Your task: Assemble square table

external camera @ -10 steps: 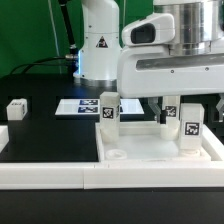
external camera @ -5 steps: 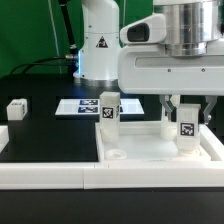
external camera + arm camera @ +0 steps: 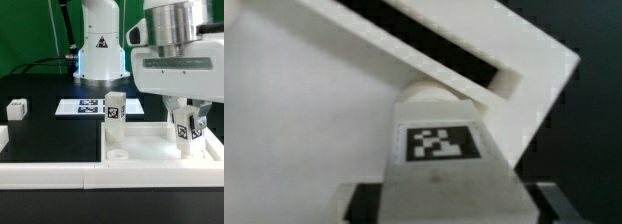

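Observation:
The square table slab [image 3: 145, 148] lies at the exterior view's lower right, with a round socket [image 3: 118, 156] at its near corner. One white tagged leg [image 3: 115, 108] stands upright at its far corner. Another tagged leg [image 3: 187, 138] stands upright at the slab's right side. My gripper [image 3: 186, 120] comes down over it, a finger on each side, shut on it. In the wrist view the leg [image 3: 438, 145] fills the middle between my gripper's [image 3: 459, 203] dark fingers [image 3: 375, 203], over the slab [image 3: 295, 100] and its rim.
A small white tagged piece [image 3: 15, 109] lies on the black table at the exterior view's left. The marker board [image 3: 82, 105] lies at the back. The long white border wall [image 3: 50, 175] runs along the front. The robot base [image 3: 98, 40] stands behind.
The hand has turned above the right-hand leg. The leg's tag has turned with it. The other leg and the slab have shifted a little toward the exterior view's right.

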Tool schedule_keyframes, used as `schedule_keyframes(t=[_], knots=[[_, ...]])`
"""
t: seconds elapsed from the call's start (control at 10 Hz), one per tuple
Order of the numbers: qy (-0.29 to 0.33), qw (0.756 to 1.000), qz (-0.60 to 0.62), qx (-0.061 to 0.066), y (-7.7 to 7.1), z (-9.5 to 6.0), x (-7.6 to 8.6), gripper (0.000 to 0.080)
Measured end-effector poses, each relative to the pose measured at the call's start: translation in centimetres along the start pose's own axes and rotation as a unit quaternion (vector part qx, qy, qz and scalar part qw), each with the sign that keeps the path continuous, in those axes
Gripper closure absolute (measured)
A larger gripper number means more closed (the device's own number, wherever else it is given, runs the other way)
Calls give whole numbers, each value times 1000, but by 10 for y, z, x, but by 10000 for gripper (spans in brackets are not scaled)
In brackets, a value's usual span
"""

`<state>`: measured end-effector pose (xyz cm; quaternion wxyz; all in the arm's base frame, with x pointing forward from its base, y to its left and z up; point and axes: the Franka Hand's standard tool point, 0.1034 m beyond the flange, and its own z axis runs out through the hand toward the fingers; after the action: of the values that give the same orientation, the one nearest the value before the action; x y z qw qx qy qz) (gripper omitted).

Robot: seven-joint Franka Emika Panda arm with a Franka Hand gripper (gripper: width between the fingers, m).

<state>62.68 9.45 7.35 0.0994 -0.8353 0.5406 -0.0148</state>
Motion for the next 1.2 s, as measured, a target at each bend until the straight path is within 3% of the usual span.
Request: schedule_keyframes(t=[0.2,0.4,0.7,0.8,0.9,1.0,1.2], knots=[[-4,995,103,5,-1,1,-6,509],[-8,973,231,7,-5,2,-15,508],[-8,973,231,6,-5,3,-16,508],[-7,975,223,5,-5,3,-17,306],[-3,991,133,-1,-8,1,-19,306],[1,998,61,-2,-11,1,-21,185],[1,1000,-13,-3,-9,1,-18,152]])
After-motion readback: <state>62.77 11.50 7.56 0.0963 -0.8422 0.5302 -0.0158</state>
